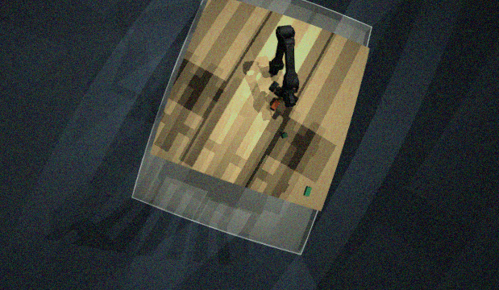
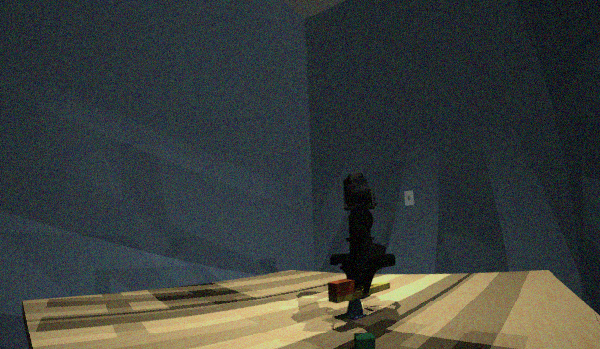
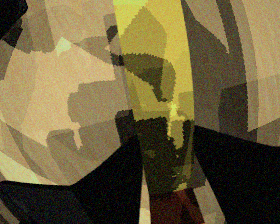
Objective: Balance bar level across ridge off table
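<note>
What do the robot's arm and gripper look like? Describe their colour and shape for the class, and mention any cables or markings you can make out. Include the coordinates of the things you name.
The arm (image 1: 289, 56) (image 2: 361, 225) is black, with slim links and chunkier joints. The gripper (image 2: 362, 291) (image 3: 165, 136) is black too, with broad fingers that taper towards the tips. I can't make out cables or markings in the dim, grainy views.

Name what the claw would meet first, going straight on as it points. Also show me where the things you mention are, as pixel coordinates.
Likely the dark blue ridge (image 2: 356, 310) below, touched first by the yellow bar (image 2: 380, 287) (image 3: 158, 95) in the claw (image 1: 283, 105) (image 2: 363, 292) (image 3: 165, 136); exact alignment is unclear.

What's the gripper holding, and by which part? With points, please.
The gripper (image 3: 165, 136) holds the yellow bar (image 2: 380, 288) (image 3: 163, 75) near its red end (image 2: 340, 291) (image 3: 173, 207) (image 1: 276, 105).
</note>
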